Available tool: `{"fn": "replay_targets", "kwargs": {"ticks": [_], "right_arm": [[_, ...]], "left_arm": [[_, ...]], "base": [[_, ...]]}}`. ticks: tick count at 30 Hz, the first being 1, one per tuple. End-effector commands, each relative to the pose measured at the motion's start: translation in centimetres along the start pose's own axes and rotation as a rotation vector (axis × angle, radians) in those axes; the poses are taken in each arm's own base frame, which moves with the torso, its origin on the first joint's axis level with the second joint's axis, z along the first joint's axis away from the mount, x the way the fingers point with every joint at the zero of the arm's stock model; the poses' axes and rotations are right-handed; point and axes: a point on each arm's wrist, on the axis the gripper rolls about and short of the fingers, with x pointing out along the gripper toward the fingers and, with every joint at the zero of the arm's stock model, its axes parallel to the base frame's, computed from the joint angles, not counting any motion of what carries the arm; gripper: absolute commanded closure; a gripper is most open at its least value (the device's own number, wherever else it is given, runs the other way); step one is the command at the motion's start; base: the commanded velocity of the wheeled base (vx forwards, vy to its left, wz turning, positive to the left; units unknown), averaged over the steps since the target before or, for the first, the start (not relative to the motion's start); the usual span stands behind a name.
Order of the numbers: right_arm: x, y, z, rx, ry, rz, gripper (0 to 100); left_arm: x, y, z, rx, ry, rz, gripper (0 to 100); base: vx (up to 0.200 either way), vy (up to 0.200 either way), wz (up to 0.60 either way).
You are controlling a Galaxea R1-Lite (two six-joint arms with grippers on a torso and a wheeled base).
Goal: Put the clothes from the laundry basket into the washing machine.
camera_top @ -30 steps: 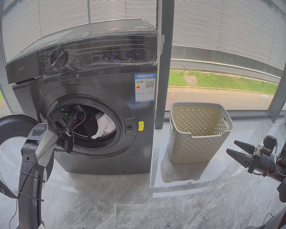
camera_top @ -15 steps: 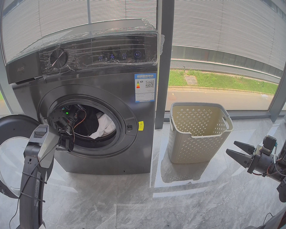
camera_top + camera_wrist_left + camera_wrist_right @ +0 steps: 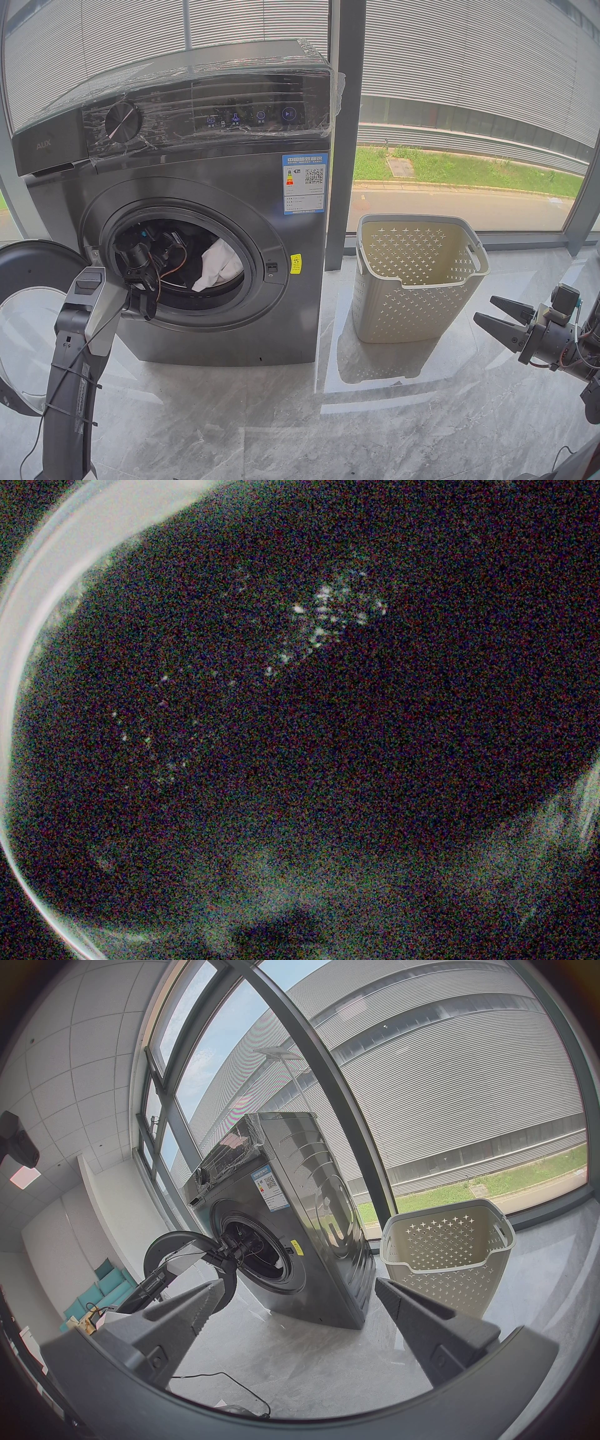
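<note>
Left end effector (image 3: 165, 242): you have it inside the round mouth of the washing machine (image 3: 206, 169), at the left centre of the head view. You cannot tell whether it is released or clenched, because the dark of the drum hides it.
Left arm (image 3: 78, 350): it rises from the lower left of the frame and bends in at the door opening.
Right end effector (image 3: 484, 308): it is released with its jaws spread wide and nothing between them. It hangs at the right edge of the frame, low over the floor (image 3: 281, 412) and well apart from the basket.
Clothes: you can see a white garment (image 3: 219, 265) lying in the drum, just to the right of your left wrist.
Drum (image 3: 325, 611): in the left wrist view it is dark, with small glints on its wall and a pale rim curving round one side.
Door (image 3: 25, 300): it is swung fully open at the left edge of the frame.
Laundry basket (image 3: 415, 294): it is cream and perforated, and stands upright on the floor right of centre. It is near the machine's right side but not touching it, and you look onto its bare inner wall.
</note>
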Motion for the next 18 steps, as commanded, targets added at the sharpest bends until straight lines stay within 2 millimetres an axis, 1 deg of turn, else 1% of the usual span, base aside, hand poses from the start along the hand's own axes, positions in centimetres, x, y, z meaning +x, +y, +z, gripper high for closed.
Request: {"fn": "replay_targets", "kwargs": {"ticks": [1,2,6,10,14,18], "right_arm": [[0.0,0.0,0.0,0.000,0.001,0.000,0],[0.0,0.0,-0.1,0.001,0.002,0.000,0],[0.0,0.0,0.0,0.000,0.000,0.001,0],[0.0,0.0,0.0,0.000,0.001,0.000,0],[0.0,0.0,0.0,0.000,0.000,0.002,0],[0.0,0.0,0.0,0.000,0.000,0.002,0]], "left_arm": [[-0.4,0.9,-4.1,0.053,0.188,0.000,100],[-0.8,1.1,-5.2,0.047,0.239,0.010,0],[-1.1,1.1,-6.5,0.025,0.330,0.022,0],[-0.9,0.7,-6.4,0.015,0.348,0.001,0],[-1.0,0.7,-6.6,0.014,0.349,-0.004,0],[-0.7,0.3,-6.1,0.010,0.344,-0.012,0]], "base": [[0.000,0.000,0.00],[0.000,0.000,0.00],[0.000,0.000,0.00],[0.000,0.000,0.00],[0.000,0.000,0.00],[0.000,0.000,0.00]]}}
